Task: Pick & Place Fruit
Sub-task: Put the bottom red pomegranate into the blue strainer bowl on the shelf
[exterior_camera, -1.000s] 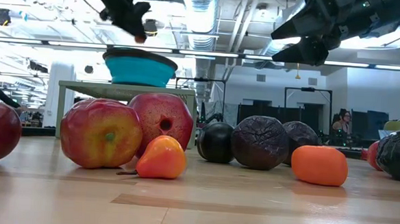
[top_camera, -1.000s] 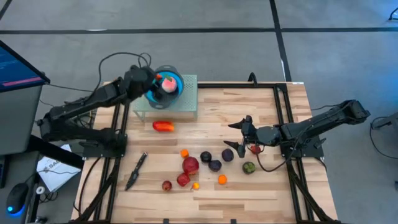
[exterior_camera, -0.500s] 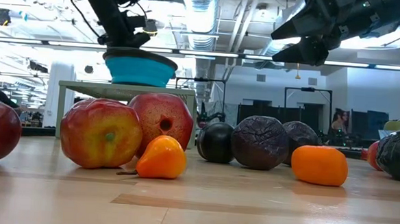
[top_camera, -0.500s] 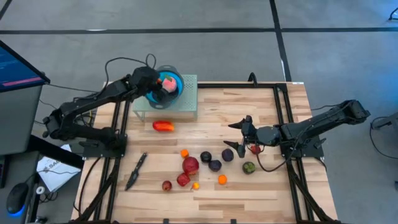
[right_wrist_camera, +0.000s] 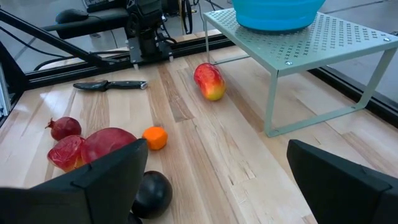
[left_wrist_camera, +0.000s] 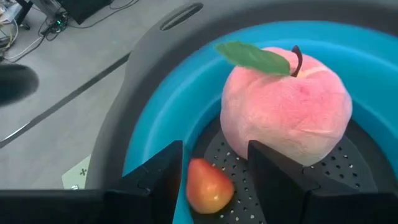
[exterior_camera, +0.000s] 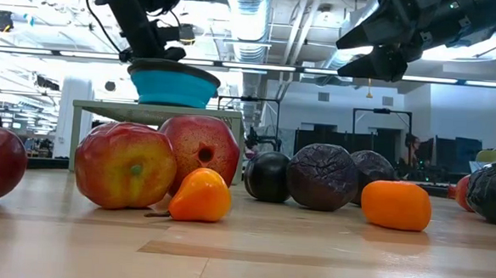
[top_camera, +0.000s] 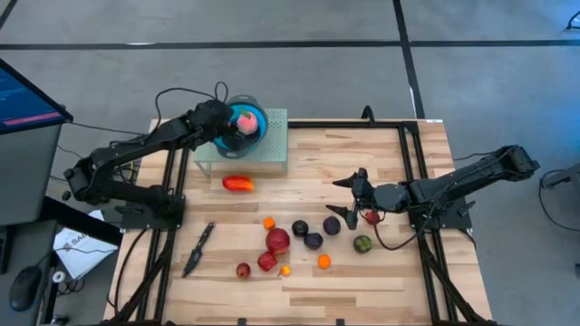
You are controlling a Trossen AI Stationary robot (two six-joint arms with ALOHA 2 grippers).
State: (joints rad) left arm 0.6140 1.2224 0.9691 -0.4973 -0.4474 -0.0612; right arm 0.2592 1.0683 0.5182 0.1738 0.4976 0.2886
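Blue and round, the bowl (top_camera: 246, 119) sat on a pale green perforated stand (top_camera: 272, 149) at the table's far left corner, and the left gripper (left_wrist_camera: 214, 180) hung just inside its rim. Its fingers (left_wrist_camera: 163, 177) stood partly apart around a small red-orange fruit (left_wrist_camera: 208, 186) lying on the bowl's floor beside a big pink peach (left_wrist_camera: 286, 112); no firm grip showed, so the piece looked released. To finish the drop cleanly, the sensible move was judged to be a wider spread and a straight lift, clear of the peach and the rim. The right gripper (right_wrist_camera: 217, 180) waited well above the boards with fingers wide and empty, near the loose fruit (top_camera: 299, 240) at mid-table; the longer red-orange piece (top_camera: 237, 184) lay just in front of the stand.
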